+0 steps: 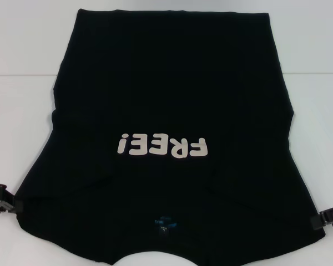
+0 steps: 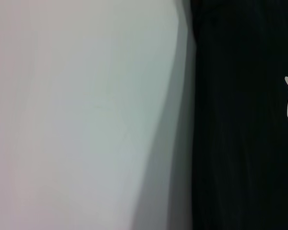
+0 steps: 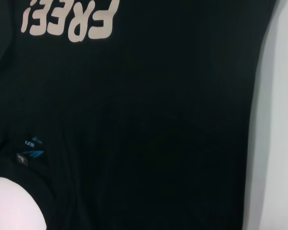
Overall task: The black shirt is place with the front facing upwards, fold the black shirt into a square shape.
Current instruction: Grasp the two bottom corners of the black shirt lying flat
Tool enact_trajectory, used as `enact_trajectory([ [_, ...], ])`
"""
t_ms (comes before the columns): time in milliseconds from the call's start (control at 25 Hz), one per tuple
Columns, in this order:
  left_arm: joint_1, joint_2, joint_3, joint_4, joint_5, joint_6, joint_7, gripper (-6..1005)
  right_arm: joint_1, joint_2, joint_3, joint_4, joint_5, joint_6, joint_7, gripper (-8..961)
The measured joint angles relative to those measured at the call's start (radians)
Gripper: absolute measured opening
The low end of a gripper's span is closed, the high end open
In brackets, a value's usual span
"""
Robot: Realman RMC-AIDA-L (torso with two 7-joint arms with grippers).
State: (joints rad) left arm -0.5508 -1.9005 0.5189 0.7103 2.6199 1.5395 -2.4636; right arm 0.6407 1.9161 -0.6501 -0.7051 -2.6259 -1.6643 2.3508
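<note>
**Shirt spread flat, a gripper at each lower corner**

The black shirt (image 1: 172,111) fills the middle of the head view, front up on the white table (image 1: 22,66), its collar toward the bottom edge of the frame and its hem at the top. The "FREE!" lettering (image 1: 162,146) reads upside down, and the small blue neck label (image 1: 164,223) sits just above the collar notch. The shirt's long axis runs from the bottom of the frame to the top.

The left gripper (image 1: 1,200) shows at the lower left edge, touching or just beside the sleeve end there; the right gripper (image 1: 332,217) mirrors it at the lower right. Whether either is released or clenched on cloth I cannot tell.

Each arm is about equally near its own sleeve, and the cloth lies inward from both, so the first fold likely draws the sides toward the centre line
</note>
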Motion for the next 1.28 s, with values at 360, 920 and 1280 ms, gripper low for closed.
enact_trajectory([
  [360,-0.002,0.000,0.001,-0.002,0.001,-0.001,0.000,0,0.011,0.016,-0.035,0.018,-0.002,0.030,-0.004,824],
  [920,-0.002,0.000,-0.001,-0.002,0.000,-0.001,0.000,0,0.021,0.033,-0.058,0.018,-0.002,0.032,-0.004,825],
  [1280,-0.001,-0.001,0.000,-0.003,-0.001,-0.001,0.000,0,0.031,0.038,-0.048,0.039,0.022,0.020,-0.020,825],
])
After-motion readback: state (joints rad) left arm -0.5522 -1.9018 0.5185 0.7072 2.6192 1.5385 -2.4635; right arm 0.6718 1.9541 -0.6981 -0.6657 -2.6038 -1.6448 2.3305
